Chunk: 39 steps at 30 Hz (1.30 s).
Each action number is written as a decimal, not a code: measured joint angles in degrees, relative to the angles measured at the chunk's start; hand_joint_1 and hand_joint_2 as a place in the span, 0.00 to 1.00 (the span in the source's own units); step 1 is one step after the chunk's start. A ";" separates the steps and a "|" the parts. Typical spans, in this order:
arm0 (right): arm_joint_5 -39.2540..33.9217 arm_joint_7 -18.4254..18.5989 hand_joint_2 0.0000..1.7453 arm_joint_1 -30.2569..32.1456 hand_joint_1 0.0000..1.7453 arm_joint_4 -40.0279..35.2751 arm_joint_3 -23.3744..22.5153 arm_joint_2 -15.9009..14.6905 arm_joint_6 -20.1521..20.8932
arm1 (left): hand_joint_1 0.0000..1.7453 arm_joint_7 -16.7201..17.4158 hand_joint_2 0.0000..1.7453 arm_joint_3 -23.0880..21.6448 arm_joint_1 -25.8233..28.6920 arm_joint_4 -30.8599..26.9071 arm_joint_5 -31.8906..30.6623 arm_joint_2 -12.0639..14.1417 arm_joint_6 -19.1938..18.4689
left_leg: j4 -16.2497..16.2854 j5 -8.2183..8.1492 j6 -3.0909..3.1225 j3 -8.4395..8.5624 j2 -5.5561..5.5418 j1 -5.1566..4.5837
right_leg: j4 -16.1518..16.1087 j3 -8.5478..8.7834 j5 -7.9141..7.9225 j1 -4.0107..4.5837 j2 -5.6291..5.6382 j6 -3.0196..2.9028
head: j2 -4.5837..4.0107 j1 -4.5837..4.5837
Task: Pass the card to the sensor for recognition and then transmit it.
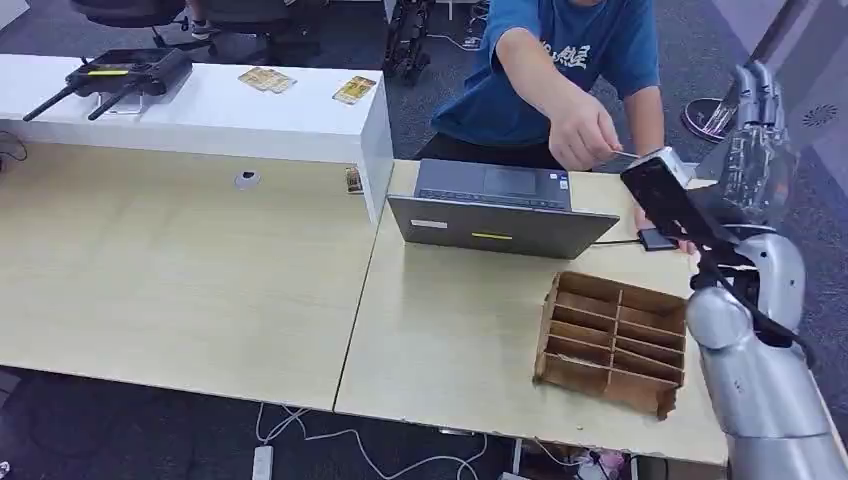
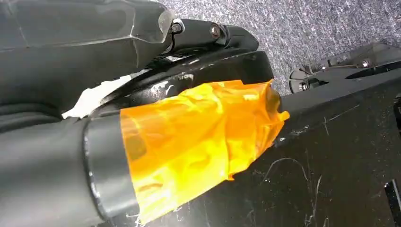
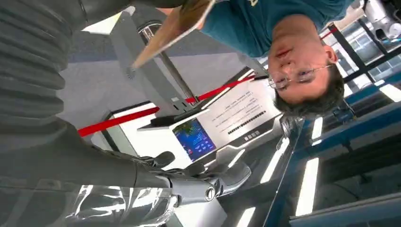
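My right hand is raised at the far right above the table's back edge, fingers upright and apart, holding nothing. The right wrist view shows the same hand stretched out and bare. A person in a blue shirt reaches in with one hand and pinches a thin card just left of my right wrist. That tan card shows edge-on in the right wrist view. A small black sensor lies on the table below, cabled to the laptop. Dark wrapped parts of my left hand sit close to the lens, pose unclear.
A brown cardboard divider box stands at the front right of the table. A white counter at the back left carries a black router and loose cards. Another table spreads out to the left.
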 joint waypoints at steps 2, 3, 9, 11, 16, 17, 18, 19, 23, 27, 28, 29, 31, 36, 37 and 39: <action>-0.30 0.02 1.00 -0.61 0.00 1.37 0.26 -0.28 -0.09 | 0.00 0.00 0.00 0.00 0.00 0.00 0.04 0.00 0.00 | 0.00 -0.01 0.00 -0.02 -0.01 0.00 | 0.00 0.00 -0.01 0.00 -0.01 0.00 | 0.00 0.00; -0.48 0.00 1.00 -0.84 0.00 2.10 0.37 -0.39 -0.13 | 0.00 0.02 0.00 0.00 0.00 0.00 0.04 0.00 0.00 | 0.00 -0.01 0.00 -0.02 0.00 0.00 | 0.00 -0.01 -0.01 0.00 0.01 0.00 | 0.00 0.00; -0.59 -0.07 1.00 -1.50 0.00 4.52 1.25 -0.81 -0.24 | 0.00 0.11 0.00 -0.02 -0.05 0.00 0.15 0.00 0.00 | 0.00 -0.02 0.01 -0.03 0.01 0.00 | 0.00 -0.02 -0.01 0.00 0.01 0.01 | 0.00 0.00; -0.61 -0.07 1.00 -1.63 0.00 4.85 1.46 -0.90 -0.26 | 0.00 0.11 0.00 -0.02 -0.06 0.00 0.17 0.00 0.00 | 0.00 -0.02 0.01 -0.03 0.01 0.00 | 0.00 -0.02 -0.01 0.00 0.01 0.01 | 0.00 0.00; -0.63 -0.07 1.00 -1.78 0.00 5.42 1.81 -1.05 -0.26 | 0.00 0.11 0.00 -0.02 -0.06 0.00 0.22 0.00 0.00 | 0.00 -0.02 0.02 -0.03 0.01 0.00 | 0.00 -0.01 -0.01 0.00 0.01 0.01 | 0.00 0.00; -0.63 -0.07 1.00 -1.82 0.00 5.55 1.86 -1.09 -0.28 | 0.00 0.11 0.00 -0.02 -0.06 0.00 0.22 0.00 0.00 | 0.00 -0.02 0.01 -0.03 0.01 0.00 | 0.00 -0.01 -0.01 0.00 0.01 0.01 | 0.00 0.00; -0.63 -0.07 1.00 -1.85 0.00 5.61 1.88 -1.11 -0.28 | 0.00 0.11 0.00 -0.02 -0.06 0.00 0.24 0.00 0.00 | 0.00 -0.02 0.01 -0.03 0.01 0.00 | 0.00 -0.02 -0.01 0.00 0.01 0.01 | 0.00 0.00; -0.63 -0.07 1.00 -1.89 0.00 5.70 1.92 -1.14 -0.31 | 0.00 0.11 0.00 -0.02 -0.06 0.00 0.24 0.00 0.00 | 0.00 -0.02 0.01 -0.03 0.01 0.00 | 0.00 -0.02 -0.01 0.00 0.01 0.01 | 0.00 0.00; -0.65 -0.09 1.00 -1.91 0.00 5.77 2.27 -1.18 -0.31 | 0.00 0.13 0.00 -0.02 -0.07 0.00 0.33 0.00 0.00 | 0.00 -0.02 0.01 -0.03 0.01 0.00 | 0.00 -0.02 -0.01 0.00 0.01 0.01 | 0.00 0.00; -0.65 -0.15 1.00 -1.90 0.00 5.77 2.64 -1.22 -0.39 | 0.00 0.11 0.00 -0.02 -0.09 0.00 0.68 0.02 0.00 | 0.00 -0.02 0.01 -0.02 0.01 0.00 | 0.00 -0.03 -0.01 0.00 0.01 0.01 | 0.00 0.00; -0.68 -0.24 1.00 -1.89 0.00 5.77 2.71 -1.31 -0.44 | 0.00 0.13 0.00 -0.02 -0.09 0.00 0.72 0.02 0.00 | 0.00 -0.02 0.01 -0.02 0.01 0.00 | 0.00 -0.03 -0.01 0.00 0.01 0.01 | 0.00 0.00; -0.74 -0.33 1.00 -1.87 0.00 5.77 2.75 -1.38 -0.50 | 0.00 0.11 0.00 -0.02 -0.09 0.00 0.83 0.02 0.00 | 0.00 -0.02 0.01 -0.02 0.01 0.00 | 0.00 -0.03 -0.01 0.00 0.01 0.01 | 0.00 0.00; -1.18 -0.52 1.00 -1.78 0.00 5.74 2.75 -1.66 -0.79 | 0.00 0.11 0.00 -0.02 -0.09 0.00 0.94 0.02 0.00 | 0.00 -0.02 0.01 -0.02 0.00 0.00 | 0.00 -0.02 -0.01 0.00 0.00 0.01 | 0.00 0.00; -1.68 -0.92 1.00 -1.32 0.00 5.44 2.75 -2.32 -1.09 | 0.00 0.11 0.00 -0.02 -0.11 0.00 1.07 0.02 0.00 | 0.00 -0.02 0.02 -0.02 0.02 0.00 | 0.00 -0.02 -0.01 0.00 0.02 0.01 | 0.00 0.00; -1.68 -0.92 1.00 -1.29 0.00 5.44 2.75 -2.38 -1.09 | 0.00 0.11 0.00 -0.02 -0.11 0.00 1.09 0.02 0.00 | 0.01 -0.02 0.02 -0.02 0.02 0.00 | -0.01 -0.02 -0.01 -0.01 0.02 0.01 | 0.00 0.00; -1.68 -0.94 1.00 -1.25 0.00 5.39 2.75 -2.49 -1.09 | 0.00 0.11 0.00 -0.02 -0.12 0.00 1.09 0.04 0.00 | 0.01 -0.02 0.02 -0.02 0.02 0.00 | -0.01 -0.02 -0.01 0.00 0.02 0.01 | 0.00 0.00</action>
